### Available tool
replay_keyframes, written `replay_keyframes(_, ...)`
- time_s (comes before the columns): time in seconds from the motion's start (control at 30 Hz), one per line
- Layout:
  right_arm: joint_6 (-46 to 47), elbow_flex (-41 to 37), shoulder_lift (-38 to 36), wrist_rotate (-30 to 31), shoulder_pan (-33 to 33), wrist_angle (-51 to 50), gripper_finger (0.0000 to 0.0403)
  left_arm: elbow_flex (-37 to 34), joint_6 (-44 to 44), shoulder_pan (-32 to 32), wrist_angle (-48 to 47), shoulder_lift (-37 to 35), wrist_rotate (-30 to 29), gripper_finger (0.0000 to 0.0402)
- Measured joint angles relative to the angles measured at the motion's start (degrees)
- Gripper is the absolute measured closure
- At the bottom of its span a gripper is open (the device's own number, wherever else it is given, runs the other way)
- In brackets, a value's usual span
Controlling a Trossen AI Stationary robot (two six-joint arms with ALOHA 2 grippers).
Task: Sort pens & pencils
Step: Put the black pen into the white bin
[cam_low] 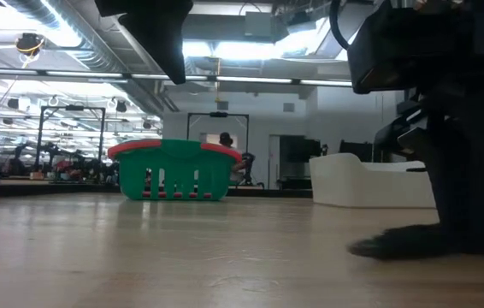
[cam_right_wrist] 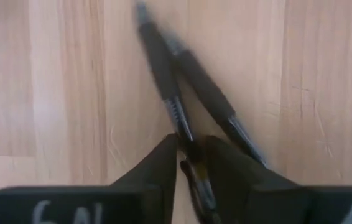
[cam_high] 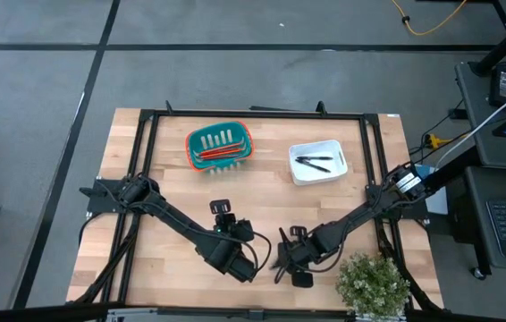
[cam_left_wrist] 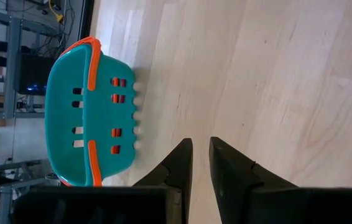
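The wooden bench (cam_high: 172, 170) has open bare boards across its middle, between the two containers at the far side and the arms at the near edge. A teal basket (cam_high: 220, 147) with an orange rim stands a little left of centre with the red-orange pencils (cam_high: 221, 154) lying in it; just beside it to the right, apart, a white tray (cam_high: 317, 163) holds two black pens (cam_high: 316, 162). A potted plant (cam_high: 372, 283) crowds the near right corner, close to the right gripper (cam_high: 287, 263).

That gripper is low over the near edge. Only the right wrist view shows what lies there: two more pens (cam_right_wrist: 182, 87) crossing on the wood, one running between the fingers (cam_right_wrist: 154, 168), which stand narrowly apart around it; whether they pinch it I cannot tell.

The left gripper (cam_high: 226, 217) hovers beside it near the bench centre. Its wrist view shows its fingers (cam_left_wrist: 179, 163) slightly parted with nothing between them, pointing at bare boards.

The low view looks across pale boards to a room with ceiling lights, ducts and desks.
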Motion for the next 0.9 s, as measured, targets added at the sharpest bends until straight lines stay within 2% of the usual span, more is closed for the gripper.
replay_keyframes(0.27,-0.17,0.02,0.02,-0.09,-0.02,-0.87,0.0366,0.0,0.0,0.0,0.0,0.0,0.0,0.0352)
replay_keyframes(0.9,1.38,0.11,0.09,-0.3,-0.07,-2.86,0.0376,0.0,0.01,-0.01,0.0,0.0,-0.02,0.0352)
